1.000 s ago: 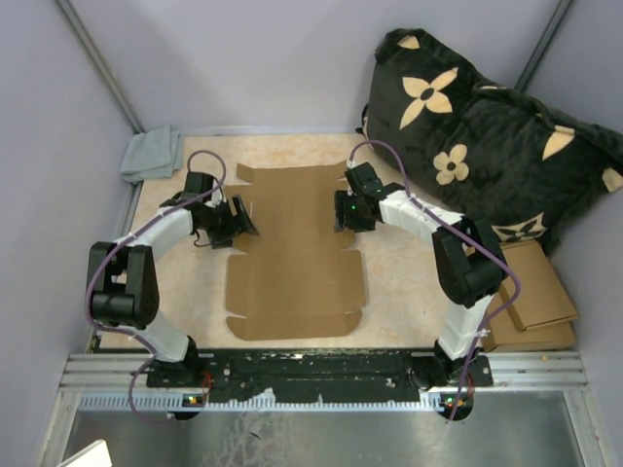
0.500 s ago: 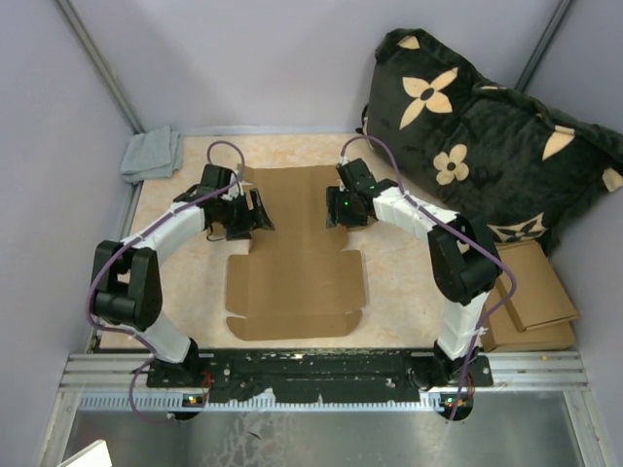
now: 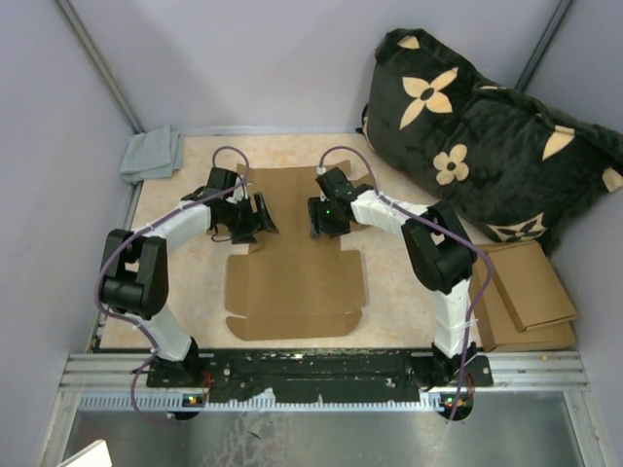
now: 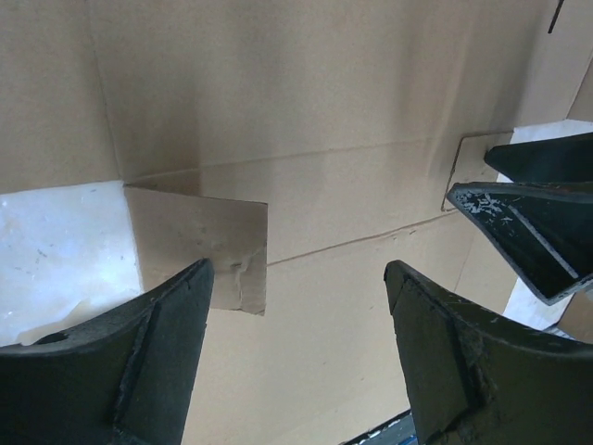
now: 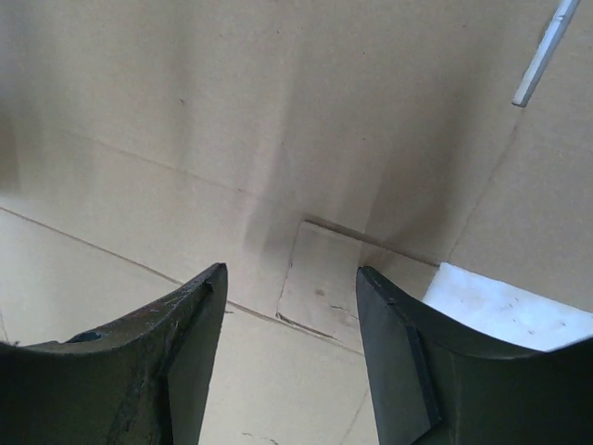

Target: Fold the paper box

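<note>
Left tool point(image 3: 261, 216) and right tool point(image 3: 317, 216) moved inward; paper box point(image 3: 292, 282) lies near-to-far.

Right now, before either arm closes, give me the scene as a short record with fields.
box: paper box, unfolded, lying flat on the table
left gripper: open, nothing between its jaws, over the notch on the box's left side
right gripper: open, nothing between its jaws, over the notch on the box's right side
contact: cannot tell whether any fingertip touches the cardboard
surroundings: grey cloth at the far left corner; dark flowered cushion far right; spare cardboard beside the right arm
progress: no fold made yet
</note>
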Motion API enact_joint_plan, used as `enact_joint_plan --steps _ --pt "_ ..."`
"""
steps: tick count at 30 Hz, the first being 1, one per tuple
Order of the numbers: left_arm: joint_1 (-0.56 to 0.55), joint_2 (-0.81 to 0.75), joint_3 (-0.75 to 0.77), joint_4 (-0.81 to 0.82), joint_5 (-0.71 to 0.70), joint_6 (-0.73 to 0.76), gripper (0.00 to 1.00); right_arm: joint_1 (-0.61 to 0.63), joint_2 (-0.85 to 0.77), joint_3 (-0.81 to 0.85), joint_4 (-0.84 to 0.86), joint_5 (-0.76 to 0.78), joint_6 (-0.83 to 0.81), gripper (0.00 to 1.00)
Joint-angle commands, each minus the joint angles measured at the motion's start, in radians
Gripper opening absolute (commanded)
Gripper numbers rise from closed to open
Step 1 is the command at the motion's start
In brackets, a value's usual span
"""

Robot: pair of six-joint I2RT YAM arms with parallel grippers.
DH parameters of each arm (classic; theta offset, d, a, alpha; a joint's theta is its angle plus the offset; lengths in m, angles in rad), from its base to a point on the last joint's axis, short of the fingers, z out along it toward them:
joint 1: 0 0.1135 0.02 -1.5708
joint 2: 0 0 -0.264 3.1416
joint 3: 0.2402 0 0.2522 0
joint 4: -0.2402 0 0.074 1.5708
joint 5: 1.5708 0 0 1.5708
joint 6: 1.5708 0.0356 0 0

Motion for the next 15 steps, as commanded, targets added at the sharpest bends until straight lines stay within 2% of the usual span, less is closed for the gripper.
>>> enact_joint_plan --steps 1,10,15 --pt "-0.007 0.047 0.011 0.03 0.034 -0.031 0.81 0.018 0.052 0.051 0.026 -0.02 0.018 0.59" --pt "-0.027 0.153 0.026 -0.026 0.013 -0.045 0.78 0.02 0.066 0.007 0.053 -0.021 0.039 0.59" --pt "-0.042 0.09 -0.017 -0.033 -0.015 -0.052 0.77 0.02 0.048 -0.012 0.048 -0.023 0.039 0.58"
